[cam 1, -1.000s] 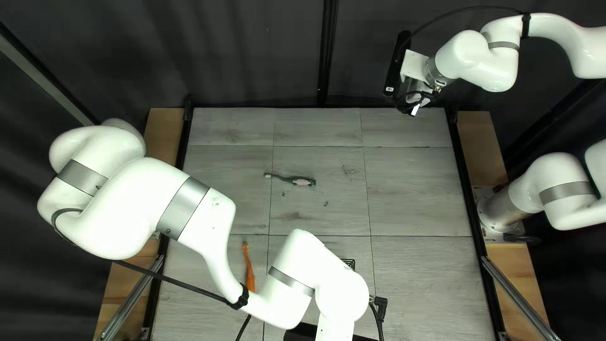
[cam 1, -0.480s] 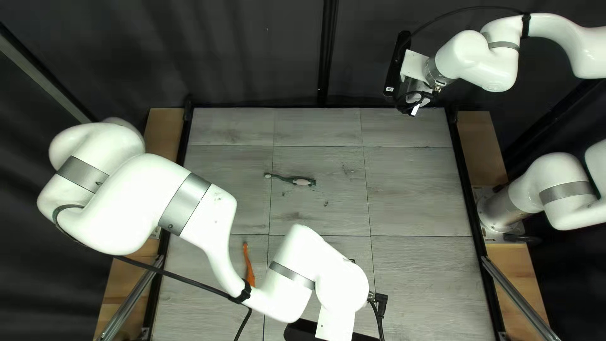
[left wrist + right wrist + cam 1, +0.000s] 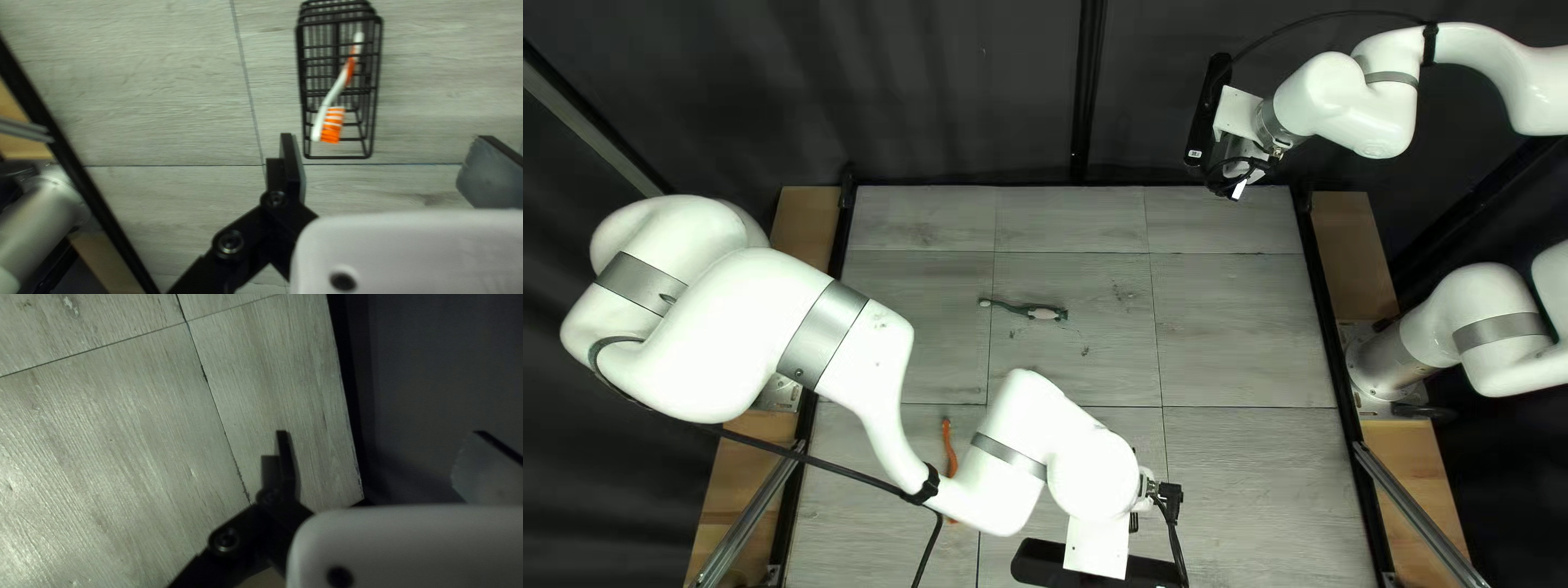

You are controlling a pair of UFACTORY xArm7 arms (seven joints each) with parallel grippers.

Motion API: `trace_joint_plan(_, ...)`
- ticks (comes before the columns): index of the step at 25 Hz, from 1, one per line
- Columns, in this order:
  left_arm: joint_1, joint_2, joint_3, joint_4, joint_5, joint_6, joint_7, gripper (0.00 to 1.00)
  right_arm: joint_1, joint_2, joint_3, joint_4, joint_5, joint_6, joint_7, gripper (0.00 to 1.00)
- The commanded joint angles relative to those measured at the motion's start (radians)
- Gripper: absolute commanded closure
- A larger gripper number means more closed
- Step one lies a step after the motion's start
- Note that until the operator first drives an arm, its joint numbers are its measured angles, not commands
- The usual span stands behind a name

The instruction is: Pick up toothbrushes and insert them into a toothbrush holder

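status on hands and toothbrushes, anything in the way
Left hand, right hand open, empty. White-orange toothbrush in wire holder. Green toothbrush, orange toothbrush on table; left arm partly hides latter.

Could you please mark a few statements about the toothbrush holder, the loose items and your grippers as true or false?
1. An orange-and-white toothbrush lies within the black wire holder's outline. True.
2. The left gripper is shut on a toothbrush. False: the left gripper is open, with nothing held.
3. The right gripper is open. True.
4. The green item stands in the holder. False: the green item lies on the table.
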Motion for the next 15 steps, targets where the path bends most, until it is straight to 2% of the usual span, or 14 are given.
trace_joint_plan(1,-0.009,0.02,0.01,-0.012,0.015,-0.079,-0.035,0.0,0.0,0.0,0.0,0.0,0.0,0.0,0.0,0.0)
trace_joint_plan(3,-0.003,0.026,0.01,-0.019,0.004,-0.107,-0.044,0.0,0.0,0.0,0.0,0.0,0.0,0.0,0.0,0.0)
trace_joint_plan(8,0.056,0.026,0.0,-0.048,-0.159,-0.179,-0.143,0.0,0.0,0.0,0.0,0.0,0.0,0.0,0.0,0.0)
trace_joint_plan(15,0.088,-0.089,0.003,-0.222,-0.369,-0.288,-0.327,0.0,0.0,0.0,0.0,0.0,0.0,0.0,0.0,0.0)
